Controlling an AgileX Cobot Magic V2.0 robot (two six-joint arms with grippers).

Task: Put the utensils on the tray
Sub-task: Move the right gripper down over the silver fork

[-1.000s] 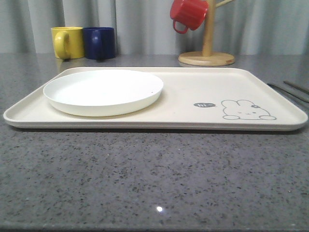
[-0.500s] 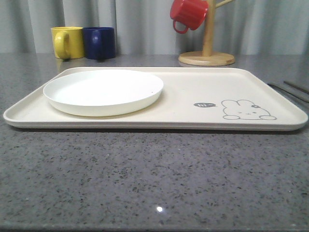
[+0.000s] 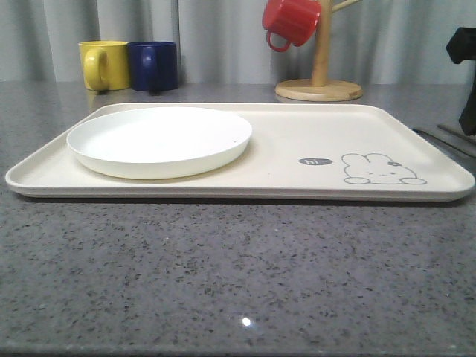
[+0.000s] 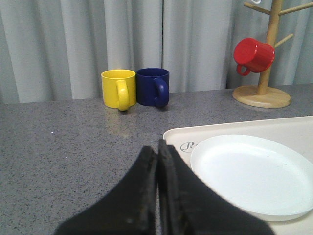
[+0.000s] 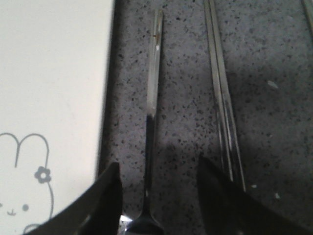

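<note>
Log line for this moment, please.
right gripper: open, straddling fork | chopsticks: beside | left gripper: shut | plate: on tray

On the tray (image 3: 282,141), a small dark speech bubble (image 3: 315,161) beside the rabbit drawing (image 3: 381,170) reads "hi". In the left wrist view, a script capital "R" (image 4: 186,146) stands on the tray's corner; the plate hides the remaining letters.

Matte black left gripper (image 4: 157,196), fingers (image 4: 142,191) broad, wedge-shaped; faint scuffing along edges. Same black, smooth-sided, on right gripper (image 5: 159,196).
</note>
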